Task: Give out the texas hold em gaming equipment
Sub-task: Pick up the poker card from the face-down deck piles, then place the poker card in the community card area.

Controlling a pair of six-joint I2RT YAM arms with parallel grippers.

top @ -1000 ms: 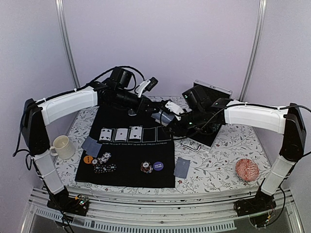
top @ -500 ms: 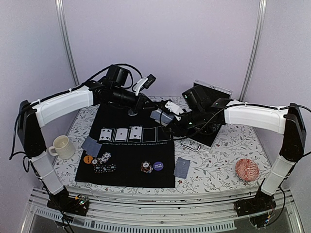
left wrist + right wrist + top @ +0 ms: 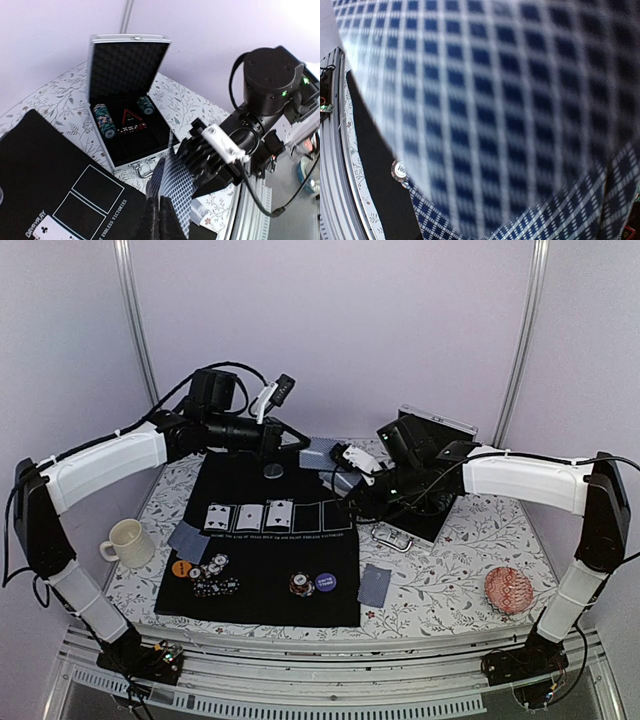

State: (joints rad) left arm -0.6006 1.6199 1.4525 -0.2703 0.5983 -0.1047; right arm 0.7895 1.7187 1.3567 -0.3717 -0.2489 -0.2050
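The left hand (image 3: 299, 445) hung raised over the far edge of the black mat (image 3: 260, 600), its fingers (image 3: 159, 220) pinched narrow on a single checked-back card (image 3: 320, 448). Just beside it, the right hand (image 3: 352, 478) gripped a thin pack (image 3: 343, 481) of the same cards, whose backs filled the right wrist view. A silver button (image 3: 272, 471) lay on the mat below. Three face-up cards (image 3: 248, 517) sat in a row in the mat's printed boxes. Chip stacks (image 3: 215, 565), an orange button (image 3: 181, 567) and a purple button (image 3: 325, 581) lay nearer the front. The open case (image 3: 127, 65) stood on the bench (image 3: 450, 560).
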